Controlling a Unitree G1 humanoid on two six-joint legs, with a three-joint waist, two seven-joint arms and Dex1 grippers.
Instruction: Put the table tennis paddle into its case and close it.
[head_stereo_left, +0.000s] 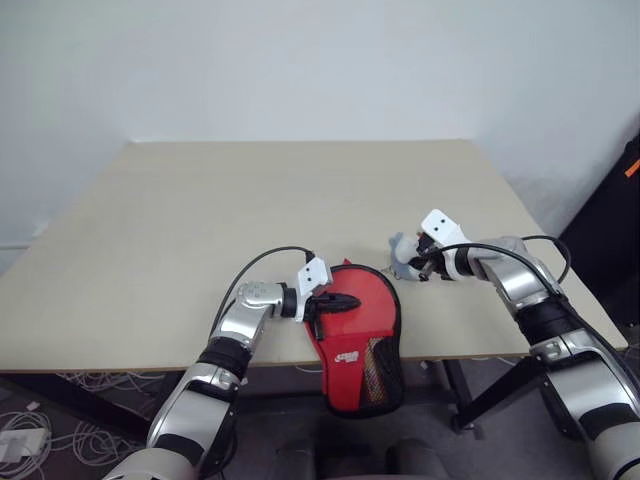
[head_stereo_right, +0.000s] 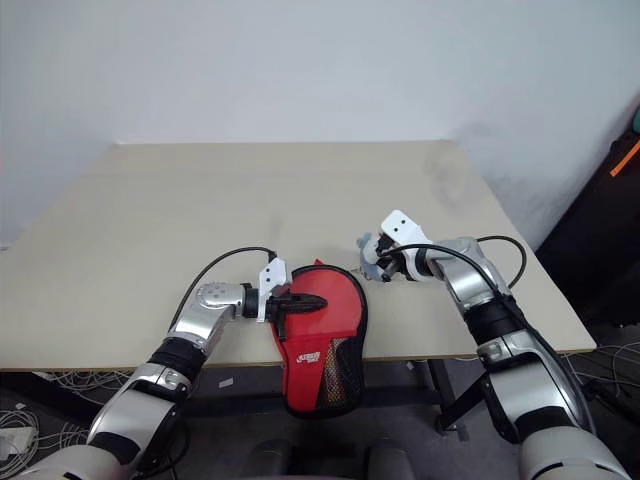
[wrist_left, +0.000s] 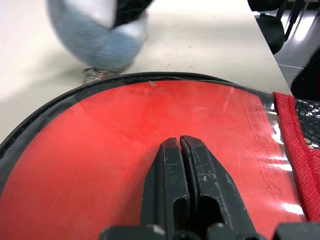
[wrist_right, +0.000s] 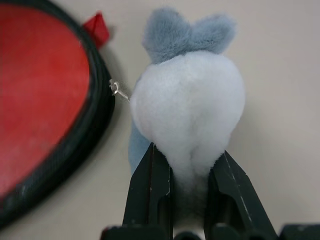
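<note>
The case lies at the table's front edge, clear-plastic red face up, black edging all round, and its mesh end hangs over the edge. My left gripper is shut, with its fingertips lying on the case's clear face. Just right of the case, my right gripper is shut on a small white and grey plush charm. A thin metal link joins the charm to the case's edge. The table tennis paddle is hidden; I cannot tell whether the red under the plastic is the paddle.
The pale wooden table stretches bare behind and to the left of the case. A dark object stands off the table's right side. Cables lie on the floor below the front left.
</note>
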